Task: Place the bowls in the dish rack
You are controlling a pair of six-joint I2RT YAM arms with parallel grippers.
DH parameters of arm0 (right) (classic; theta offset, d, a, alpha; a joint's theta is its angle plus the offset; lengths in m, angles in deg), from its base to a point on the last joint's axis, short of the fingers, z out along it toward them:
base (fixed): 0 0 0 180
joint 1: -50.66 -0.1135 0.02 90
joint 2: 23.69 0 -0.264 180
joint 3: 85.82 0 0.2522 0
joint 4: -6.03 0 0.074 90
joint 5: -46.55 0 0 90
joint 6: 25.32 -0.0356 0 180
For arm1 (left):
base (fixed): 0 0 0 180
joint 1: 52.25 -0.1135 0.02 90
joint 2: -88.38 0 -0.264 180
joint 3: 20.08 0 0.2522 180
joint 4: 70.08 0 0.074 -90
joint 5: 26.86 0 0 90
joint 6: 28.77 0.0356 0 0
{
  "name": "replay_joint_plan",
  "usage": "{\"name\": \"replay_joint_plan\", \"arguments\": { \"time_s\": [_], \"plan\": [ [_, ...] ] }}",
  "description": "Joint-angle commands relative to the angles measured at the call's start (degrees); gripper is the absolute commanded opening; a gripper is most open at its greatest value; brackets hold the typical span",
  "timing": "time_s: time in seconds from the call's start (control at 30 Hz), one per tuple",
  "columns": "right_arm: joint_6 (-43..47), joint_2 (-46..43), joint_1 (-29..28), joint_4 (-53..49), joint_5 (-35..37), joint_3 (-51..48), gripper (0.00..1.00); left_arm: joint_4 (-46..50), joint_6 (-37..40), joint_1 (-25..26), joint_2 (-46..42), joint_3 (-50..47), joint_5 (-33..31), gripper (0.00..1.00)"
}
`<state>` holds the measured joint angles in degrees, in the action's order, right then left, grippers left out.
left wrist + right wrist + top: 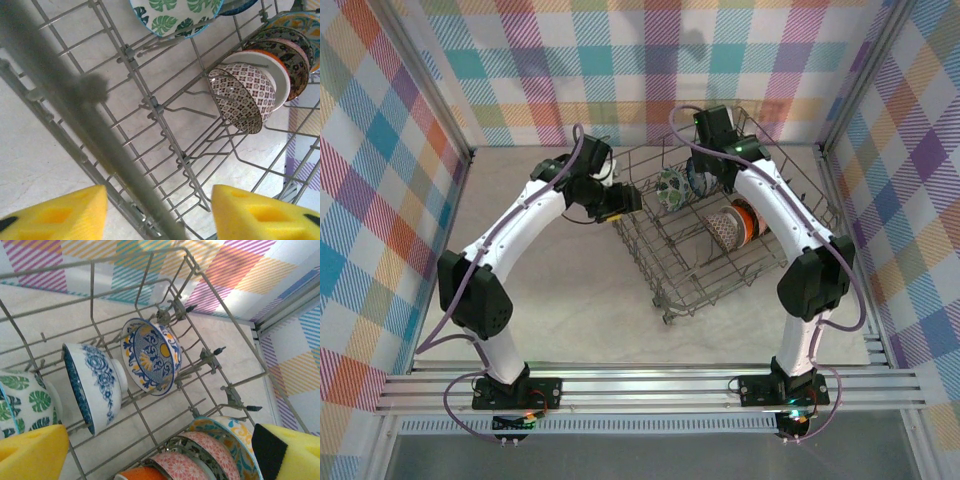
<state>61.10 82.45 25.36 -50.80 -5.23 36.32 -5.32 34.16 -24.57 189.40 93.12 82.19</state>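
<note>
The left gripper [616,200] hovers at the left rim of the large grey wire dish rack [692,290], which sits on the pale surface [550,270]. Its yellow-padded jaws are wide and empty. Inside the rack, a white leaf-patterned bowl [672,188] stands on edge at the far side, and a mosaic-patterned bowl [723,228] fronts a row of nested bowls further right. The right gripper [160,455] hangs above them, jaws wide, holding nothing.

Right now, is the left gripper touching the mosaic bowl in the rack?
Apart. The left wrist view shows the left gripper open, with dish rack wires and table between it and the mosaic bowl.
</note>
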Motion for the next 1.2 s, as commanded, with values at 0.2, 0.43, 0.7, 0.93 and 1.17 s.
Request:
{"name": "replay_joint_plan", "arguments": {
  "time_s": [0.2, 0.43, 0.7, 0.93, 1.17],
  "plan": [
    [-1.69, -3.85, 2.49, -0.84, -3.76, -3.50, 0.95, 10.25, 3.79, -2.37, 3.24, 7.95, -8.61, 0.37],
    [-2.75, -3.92, 4.00, -3.88, -5.76, -1.74, 0.95, 13.27, 6.83, -7.81, 7.11, 14.22, -8.13, 0.21],
    [-3.53, -5.29, 7.06, -5.67, -7.04, -1.34, 0.95, 14.47, 9.88, -14.54, 9.49, 17.21, -6.69, 0.11],
    [-3.17, -6.59, 11.56, -7.15, -8.17, -1.33, 0.93, 22.08, 17.10, -19.01, 15.88, 28.36, -10.47, 0.08],
    [-2.86, -6.99, 18.18, -10.36, -11.98, -0.87, 0.86, 24.23, 21.68, -24.60, 21.34, 36.65, -12.08, 0.08]
  ]
}}
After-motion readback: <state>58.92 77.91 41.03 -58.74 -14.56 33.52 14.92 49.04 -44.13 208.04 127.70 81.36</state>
